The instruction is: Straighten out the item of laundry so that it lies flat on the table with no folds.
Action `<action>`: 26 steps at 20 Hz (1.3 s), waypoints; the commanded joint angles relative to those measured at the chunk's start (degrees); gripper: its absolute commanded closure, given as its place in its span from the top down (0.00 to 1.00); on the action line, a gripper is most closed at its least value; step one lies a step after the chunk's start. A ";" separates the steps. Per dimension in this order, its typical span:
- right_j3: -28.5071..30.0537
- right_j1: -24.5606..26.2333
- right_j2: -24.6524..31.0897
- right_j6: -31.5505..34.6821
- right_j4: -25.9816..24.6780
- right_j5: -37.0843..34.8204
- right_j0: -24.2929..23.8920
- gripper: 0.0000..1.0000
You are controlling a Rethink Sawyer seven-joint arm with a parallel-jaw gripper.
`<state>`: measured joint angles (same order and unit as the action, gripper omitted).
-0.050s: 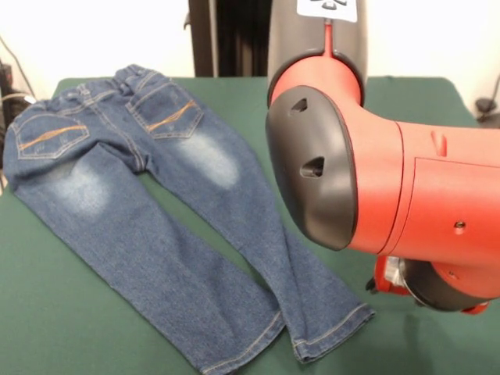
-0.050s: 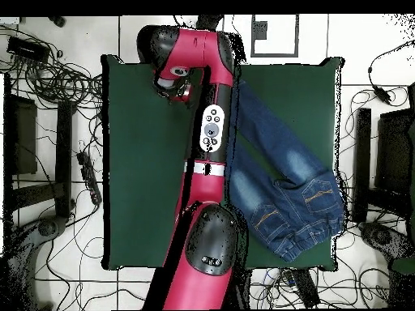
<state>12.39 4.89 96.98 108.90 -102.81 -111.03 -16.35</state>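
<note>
The item of laundry is a small pair of blue jeans lying back side up on the green table. Its orange-stitched pockets are at the far left, and both legs run close together toward the near centre, ending in hems. The cloth looks mostly flat, with the waistband slightly gathered. In the overhead view the jeans lie right of the arm, which covers part of one leg. My gripper hangs under the red wrist just right of the leg hems, low over the table. The wrist housing hides most of it.
The bulky red and black arm fills the right side of the front view. In the overhead view the arm crosses the table's middle lengthwise. Bare green cloth lies left of it. Cables and dark stands surround the table on the floor.
</note>
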 commanded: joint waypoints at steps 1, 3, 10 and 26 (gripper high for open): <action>4.42 2.62 -6.78 -22.32 0.79 4.74 -0.83 1.00; 4.70 2.72 -7.36 -22.74 1.16 4.99 -1.19 1.00; 4.91 3.09 -8.66 -23.91 1.84 6.51 -1.95 1.00; 0.35 6.95 -2.93 -24.57 -0.50 13.92 -1.13 1.00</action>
<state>14.65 5.40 93.25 101.11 -100.68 -106.35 -18.86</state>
